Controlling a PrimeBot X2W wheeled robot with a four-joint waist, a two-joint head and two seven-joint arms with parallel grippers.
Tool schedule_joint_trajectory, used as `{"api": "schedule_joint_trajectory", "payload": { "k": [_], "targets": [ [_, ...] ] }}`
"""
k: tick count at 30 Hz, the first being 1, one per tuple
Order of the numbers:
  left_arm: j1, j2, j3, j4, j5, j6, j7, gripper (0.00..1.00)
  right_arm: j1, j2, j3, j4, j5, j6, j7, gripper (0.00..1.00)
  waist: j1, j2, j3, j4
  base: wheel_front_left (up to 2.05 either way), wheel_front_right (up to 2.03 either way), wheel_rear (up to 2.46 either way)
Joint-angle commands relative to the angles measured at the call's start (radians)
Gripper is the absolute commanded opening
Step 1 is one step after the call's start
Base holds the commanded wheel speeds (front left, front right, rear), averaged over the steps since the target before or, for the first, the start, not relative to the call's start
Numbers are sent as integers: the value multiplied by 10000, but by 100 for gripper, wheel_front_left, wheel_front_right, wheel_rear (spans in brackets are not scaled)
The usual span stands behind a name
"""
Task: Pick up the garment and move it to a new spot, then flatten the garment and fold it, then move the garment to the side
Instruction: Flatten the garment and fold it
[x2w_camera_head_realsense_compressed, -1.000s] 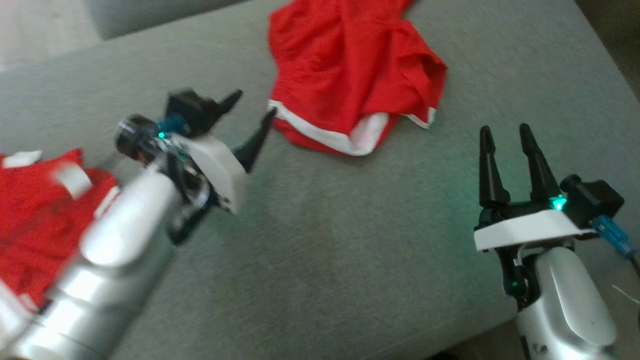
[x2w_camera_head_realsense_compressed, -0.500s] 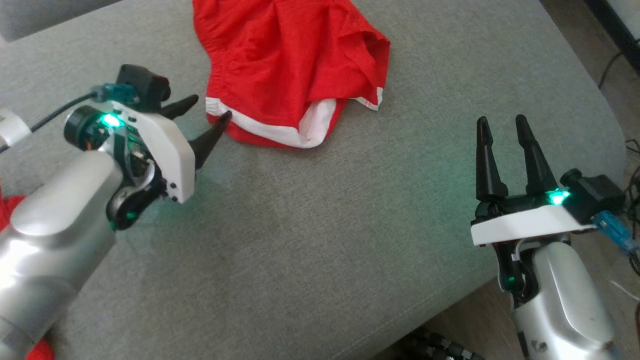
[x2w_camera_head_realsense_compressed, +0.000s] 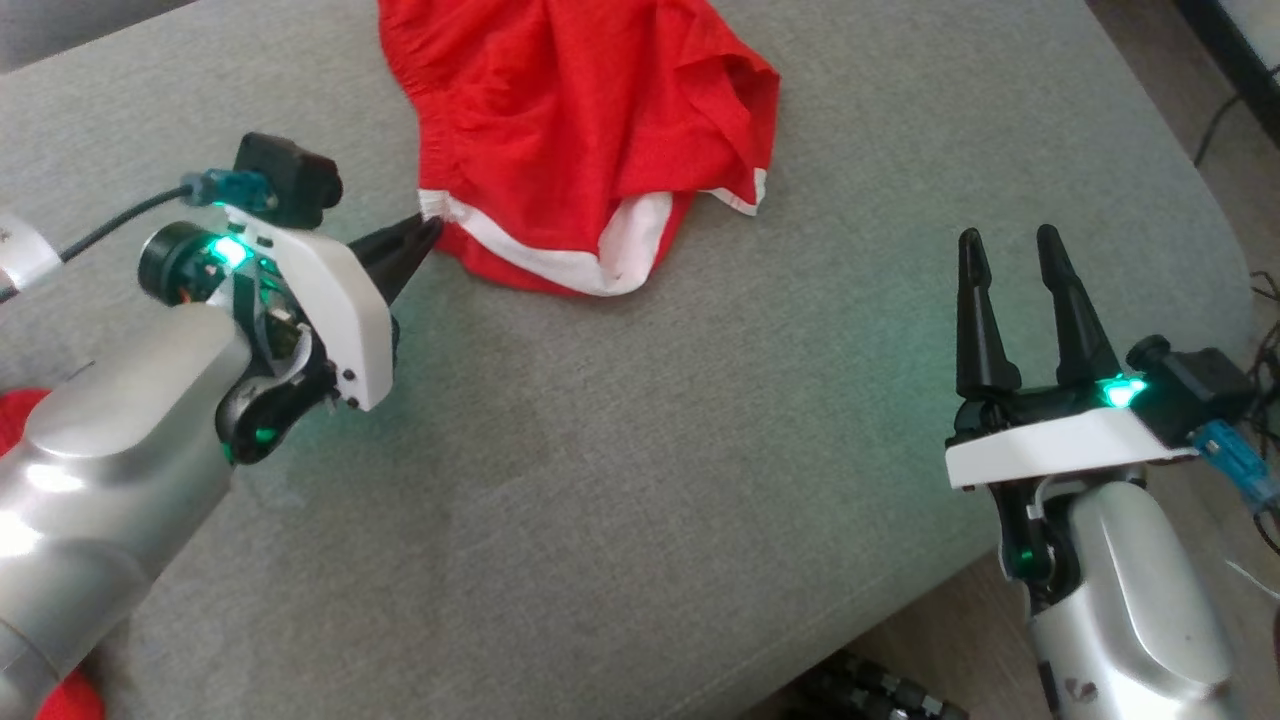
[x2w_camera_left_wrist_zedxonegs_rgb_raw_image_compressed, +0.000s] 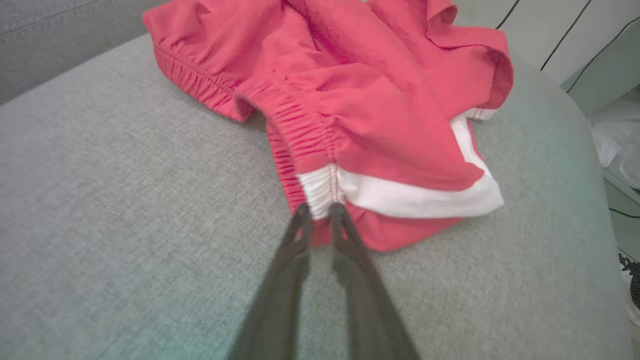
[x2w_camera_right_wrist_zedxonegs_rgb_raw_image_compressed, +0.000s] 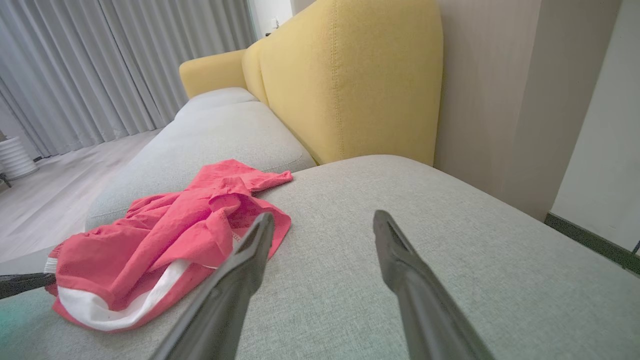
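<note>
L hand (x2w_camera_head_realsense_compressed: 428, 228) now pinching garment (x2w_camera_head_realsense_compressed: 590, 110) corner (fingers apart before).

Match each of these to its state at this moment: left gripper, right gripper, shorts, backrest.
Column one
1. left gripper
2. right gripper
3. shorts
4. backrest

Column two
A. yellow, standing upright
B. jaws apart, nothing between them
C. crumpled on the grey cushion
D. jaws pinched on the white trim

Pairs: 1-D, 2-B, 3-C, 4-A
</note>
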Motion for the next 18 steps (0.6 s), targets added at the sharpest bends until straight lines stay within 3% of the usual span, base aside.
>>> {"api": "schedule_joint_trajectory", "payload": {
  "k": [1, 10, 18],
  "targets": [
    [-658, 328, 343, -231, -27, 16, -142, 0, -262, -20, 161, -330, -68, -7, -108, 100, 0, 0, -8, 50, 0, 0, 0],
    [-1060, 416, -170, -441, -151, 16, -1647, 0, -686, -20, 77, 476, -1070, -7, -59, 100, 0, 0, -264, 761, 0, 0, 0],
    [-1252, 248, -487, -330, -45, 16, -2618, 0, -1750, -20, 929, 1943, -2847, -7, 1064, 100, 0, 0, -520, 1495, 0, 0, 0]
  ]
}}
